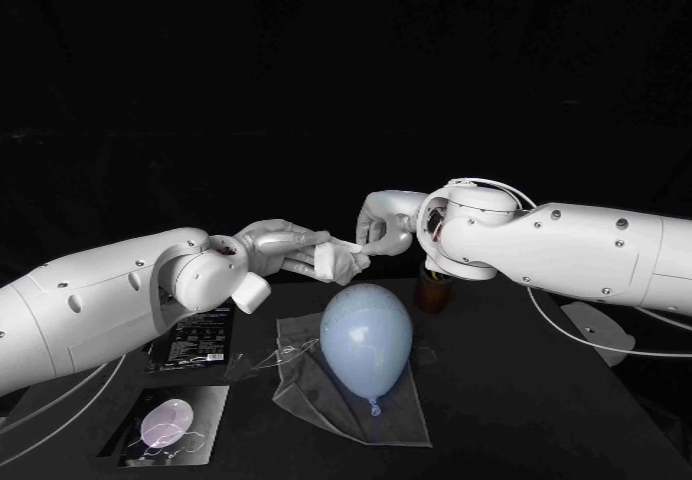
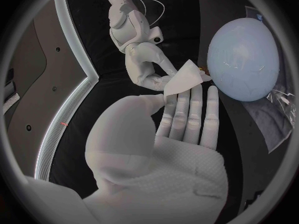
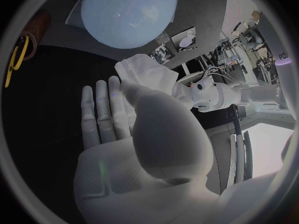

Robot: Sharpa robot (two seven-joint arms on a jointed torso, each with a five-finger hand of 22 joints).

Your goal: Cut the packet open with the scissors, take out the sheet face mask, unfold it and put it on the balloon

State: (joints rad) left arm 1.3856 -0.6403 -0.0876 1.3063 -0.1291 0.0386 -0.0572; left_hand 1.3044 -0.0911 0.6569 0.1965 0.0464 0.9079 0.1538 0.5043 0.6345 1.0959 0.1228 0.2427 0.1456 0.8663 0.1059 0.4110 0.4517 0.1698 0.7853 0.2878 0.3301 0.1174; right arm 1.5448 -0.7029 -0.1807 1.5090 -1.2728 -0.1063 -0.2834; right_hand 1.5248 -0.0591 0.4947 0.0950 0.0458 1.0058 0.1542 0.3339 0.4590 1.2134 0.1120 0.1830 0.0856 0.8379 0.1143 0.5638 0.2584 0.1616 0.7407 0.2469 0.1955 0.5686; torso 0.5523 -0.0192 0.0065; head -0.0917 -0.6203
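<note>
A folded white sheet mask (image 1: 340, 262) hangs in the air above the table, between my two hands. My left hand (image 1: 286, 250) grips it from one side and my right hand (image 1: 387, 226) pinches its other edge. In the left wrist view the mask (image 2: 184, 77) sits at the tips of my left hand (image 2: 182, 127), with my right hand (image 2: 147, 67) beyond it. The right wrist view has the mask (image 3: 147, 72) against my right hand (image 3: 122, 122). The pale blue balloon (image 1: 365, 336) lies on a grey cloth just below the hands. The black packet (image 1: 192, 340) lies at the left.
A brown holder (image 3: 35, 27) with yellow-handled scissors (image 3: 15, 57) stands behind the balloon under my right arm. A card showing a balloon (image 1: 170, 425) lies at the front left. A white round object (image 1: 599, 330) and cables sit at the right.
</note>
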